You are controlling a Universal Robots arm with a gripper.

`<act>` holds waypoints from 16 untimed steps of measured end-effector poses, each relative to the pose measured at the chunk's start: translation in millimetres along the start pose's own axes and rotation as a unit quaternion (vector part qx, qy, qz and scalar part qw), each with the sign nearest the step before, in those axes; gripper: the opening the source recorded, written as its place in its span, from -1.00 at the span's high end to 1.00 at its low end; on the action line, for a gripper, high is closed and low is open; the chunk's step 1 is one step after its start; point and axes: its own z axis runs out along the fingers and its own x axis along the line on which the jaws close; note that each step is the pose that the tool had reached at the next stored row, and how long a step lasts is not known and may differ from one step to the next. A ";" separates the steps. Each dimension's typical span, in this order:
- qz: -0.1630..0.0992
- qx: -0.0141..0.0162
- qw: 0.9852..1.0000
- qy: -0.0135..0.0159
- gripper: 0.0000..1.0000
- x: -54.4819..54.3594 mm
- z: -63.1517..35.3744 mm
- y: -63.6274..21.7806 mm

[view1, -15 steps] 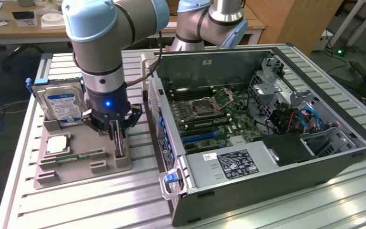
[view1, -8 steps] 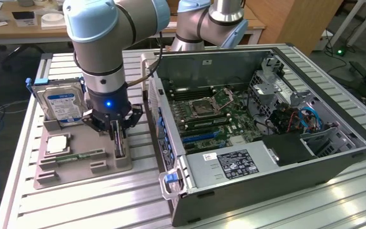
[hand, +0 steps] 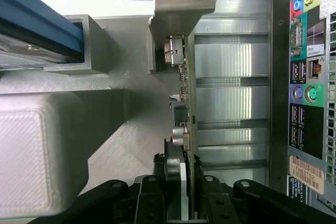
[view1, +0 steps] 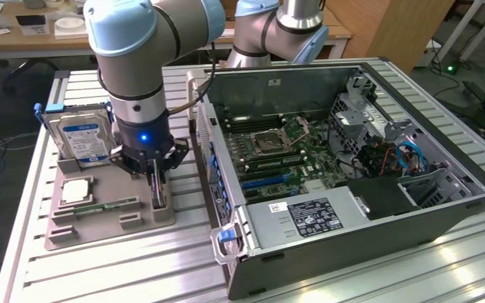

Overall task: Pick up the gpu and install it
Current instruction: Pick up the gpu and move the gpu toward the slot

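Wrist view: thin green-board gpu (hand: 190, 93) held upright on edge by the grey plastic holder (hand: 105, 77) on the slatted metal desk (view1: 124, 265), offering both flat faces to the black end effector (hand: 182, 182) astride it; clamped.

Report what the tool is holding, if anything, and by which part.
The gpu: the tool grips the upper edge of the gpu, which stands in the gray holder.
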 end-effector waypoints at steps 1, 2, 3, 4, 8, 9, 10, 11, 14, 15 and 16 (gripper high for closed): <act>0.000 0.000 1.000 0.000 0.42 0.0 0.1 0.0; 0.000 0.000 1.000 0.000 0.42 0.0 0.1 0.0; 0.000 0.000 1.000 0.000 0.42 0.0 0.1 0.0; 0.000 0.000 1.000 0.000 0.42 0.0 0.1 0.0; 0.000 0.000 1.000 0.000 0.42 0.0 0.1 0.0; 0.000 0.000 1.000 0.000 0.42 0.0 0.1 0.0; 0.000 0.000 1.000 0.000 0.42 0.0 0.1 0.0; 0.000 0.000 1.000 0.000 0.42 0.0 0.1 0.0; 0.000 0.000 1.000 0.000 0.42 0.0 0.1 0.0; 0.000 0.000 1.000 0.000 0.42 0.0 0.1 0.0; 0.000 0.000 1.000 0.000 0.42 -0.1 -0.1 0.0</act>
